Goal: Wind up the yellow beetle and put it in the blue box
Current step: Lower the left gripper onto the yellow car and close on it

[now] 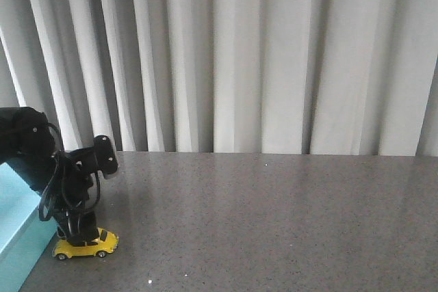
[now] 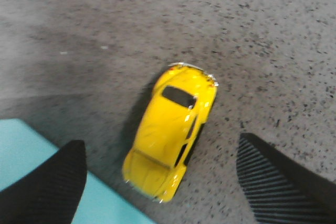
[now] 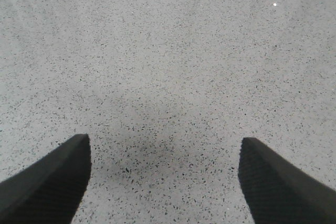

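The yellow beetle [image 1: 87, 245] sat on the grey speckled tabletop [image 1: 274, 217], just beside the blue box [image 1: 17, 227]. The left claw [image 2: 160, 182] hung wide above it, fingers clear. The right claw [image 3: 163, 182] gaped wide over bare tabletop. White curtains [image 1: 239, 52] hung behind.

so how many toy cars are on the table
1. The beetle sits on the table at front left, under the open left pincer, beside the box. More could be off-frame.
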